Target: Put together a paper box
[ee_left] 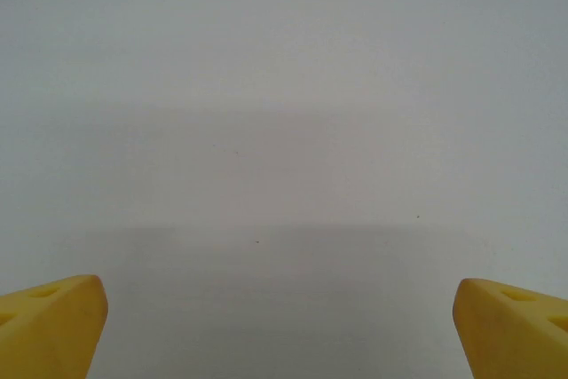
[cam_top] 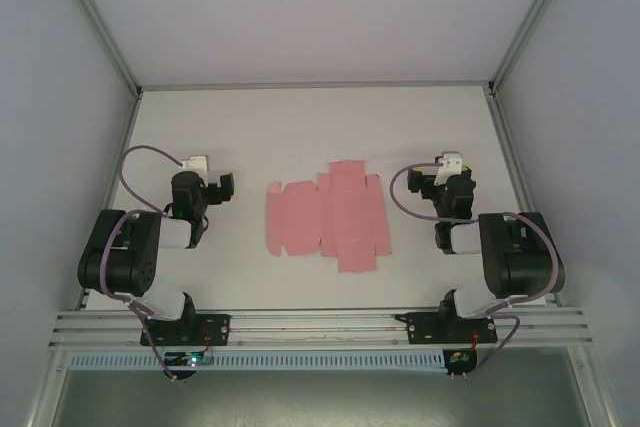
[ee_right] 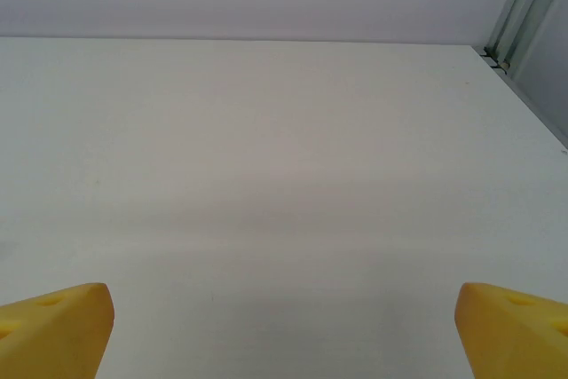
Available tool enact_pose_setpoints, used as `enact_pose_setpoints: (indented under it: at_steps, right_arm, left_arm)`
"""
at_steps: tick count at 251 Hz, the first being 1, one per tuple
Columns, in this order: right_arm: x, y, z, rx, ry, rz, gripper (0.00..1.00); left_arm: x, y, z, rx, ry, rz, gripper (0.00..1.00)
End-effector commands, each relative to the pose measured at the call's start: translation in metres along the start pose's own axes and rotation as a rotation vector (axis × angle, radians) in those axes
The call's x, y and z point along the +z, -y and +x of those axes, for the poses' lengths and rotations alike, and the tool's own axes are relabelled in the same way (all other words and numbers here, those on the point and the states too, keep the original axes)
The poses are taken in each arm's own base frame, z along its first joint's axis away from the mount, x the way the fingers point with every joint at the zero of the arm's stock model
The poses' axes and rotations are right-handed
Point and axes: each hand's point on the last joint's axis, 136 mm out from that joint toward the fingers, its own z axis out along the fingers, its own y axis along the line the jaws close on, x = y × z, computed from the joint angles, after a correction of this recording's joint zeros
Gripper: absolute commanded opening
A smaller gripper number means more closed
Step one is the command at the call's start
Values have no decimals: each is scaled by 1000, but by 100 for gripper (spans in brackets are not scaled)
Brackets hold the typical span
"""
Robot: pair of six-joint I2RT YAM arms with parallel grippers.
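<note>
Plainly you had folded nothing yet: the pink paper box (cam_top: 328, 217) lay as a flat die-cut sheet, with left gripper (ee_left: 282, 326) and right gripper (ee_right: 284, 330) flanking it, jaws released, empty.

A robot lab cell: grey walls (cam_top: 300, 7) on aluminium posts (cam_top: 100, 23) enclose the white bench (cam_top: 300, 127) around the left pincer (cam_top: 205, 186) and right pincer (cam_top: 445, 180).

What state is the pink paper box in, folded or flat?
Flat: the paper box lies as an unfolded pink sheet on the table, flaps spread, no walls raised.
</note>
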Motion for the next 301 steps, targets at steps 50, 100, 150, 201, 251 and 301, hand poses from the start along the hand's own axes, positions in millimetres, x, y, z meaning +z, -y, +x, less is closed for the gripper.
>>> enact_pose_setpoints:
  at_steps: [50,100,150,201,251,301]
  right_arm:
    - [1,-1,-18,17,51,4,98]
    - [2,-2,-18,15,51,4,98]
    - [3,-1,-21,19,59,4,98]
    - [1,-1,-18,18,51,5,98]
    - [1,-1,-17,18,50,5,98]
    - [1,-2,-17,18,51,3,98]
  left_arm:
    - [0,-5,-21,8,74,-22,100]
    - [1,1,-20,24,65,14,100]
    - [1,1,-21,23,67,16,100]
    - [1,1,-21,21,66,15,100]
    - [1,1,-21,22,65,15,100]
    - [1,1,-21,21,65,15,100]
